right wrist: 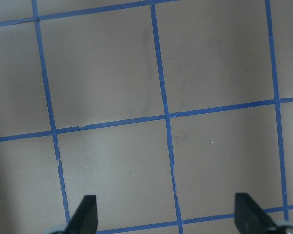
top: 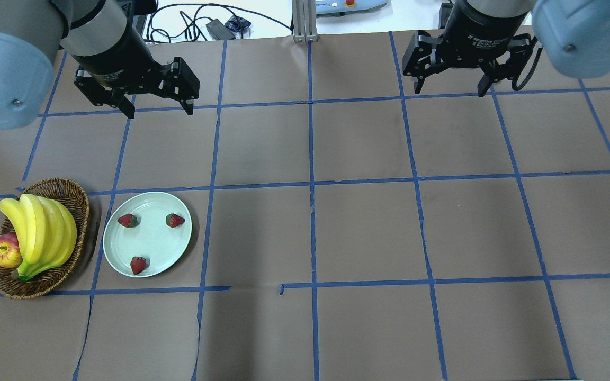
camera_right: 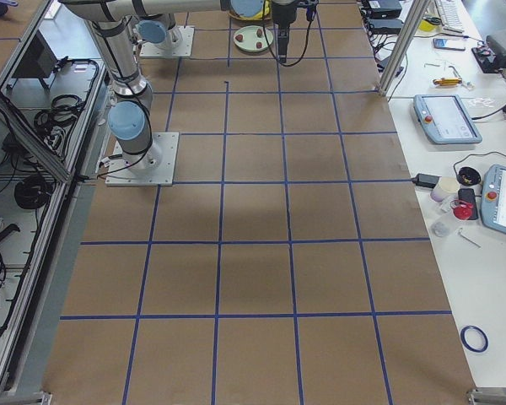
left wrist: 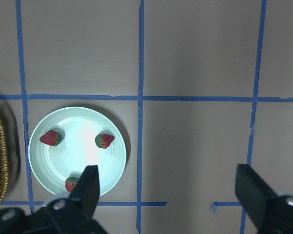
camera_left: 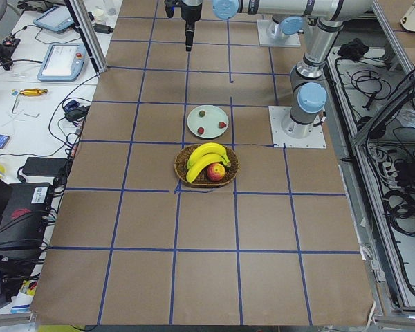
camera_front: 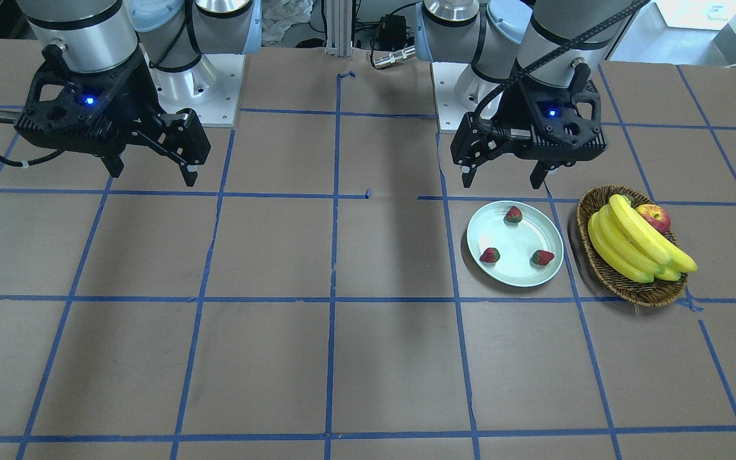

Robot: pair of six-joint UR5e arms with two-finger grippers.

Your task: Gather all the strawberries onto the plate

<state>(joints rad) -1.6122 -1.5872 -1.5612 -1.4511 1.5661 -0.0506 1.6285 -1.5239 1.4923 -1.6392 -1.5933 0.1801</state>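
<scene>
The pale mint-green plate [top: 151,248] lies on the table beside the wicker basket; it also shows in the front view [camera_front: 521,236] and the left wrist view [left wrist: 78,131]. Three strawberries lie in it: one [top: 127,220], one [top: 175,220], one [top: 137,264]; in the left wrist view they are at the left [left wrist: 51,138], the right [left wrist: 104,141] and the bottom [left wrist: 72,184]. My left gripper [top: 158,108] is open and empty, raised well behind the plate. My right gripper [top: 450,87] is open and empty, raised over bare table on the far side.
An oval brown wicker basket [top: 69,193] left of the plate holds a bunch of bananas [top: 43,233] and a red apple [top: 6,250]. Blue tape lines grid the brown table. Arm bases stand at the robot's edge [camera_front: 202,83].
</scene>
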